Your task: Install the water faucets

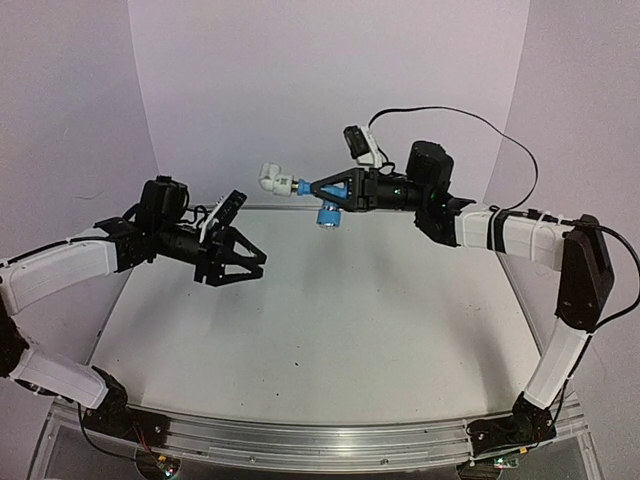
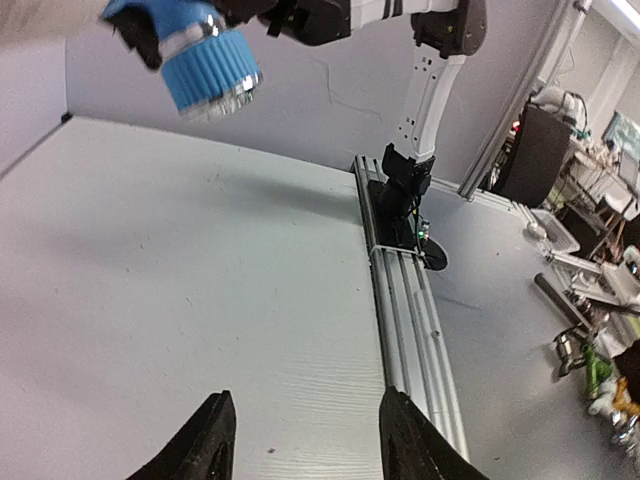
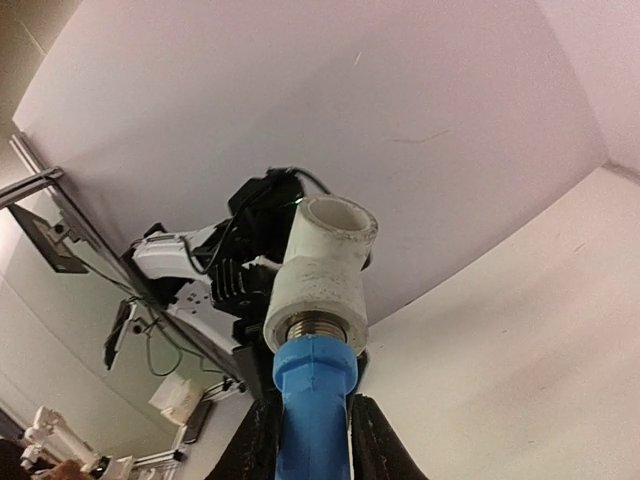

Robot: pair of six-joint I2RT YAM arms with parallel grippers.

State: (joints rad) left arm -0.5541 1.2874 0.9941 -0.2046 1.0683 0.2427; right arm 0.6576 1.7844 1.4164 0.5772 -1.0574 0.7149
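Observation:
My right gripper [image 1: 318, 189] is shut on the bright-blue tap [image 1: 305, 187] and holds it in the air above the far middle of the table [image 1: 330, 320]. The white fitting [image 1: 271, 178] sits on the tap's threaded metal end, pointing left. The tap's ribbed blue knob [image 1: 327, 215] hangs below. In the right wrist view the blue body [image 3: 312, 400] stands between my fingers with the white fitting [image 3: 320, 275] on top. My left gripper [image 1: 240, 262] is open and empty, to the left of and below the tap. The knob [image 2: 208, 66] shows at the top of the left wrist view.
An aluminium rail [image 1: 300, 440] runs along the table's near edge with both arm bases on it. A curved pale backdrop [image 1: 330, 80] closes the far side. Beyond the table's right side, the left wrist view shows cluttered lab gear [image 2: 590, 300].

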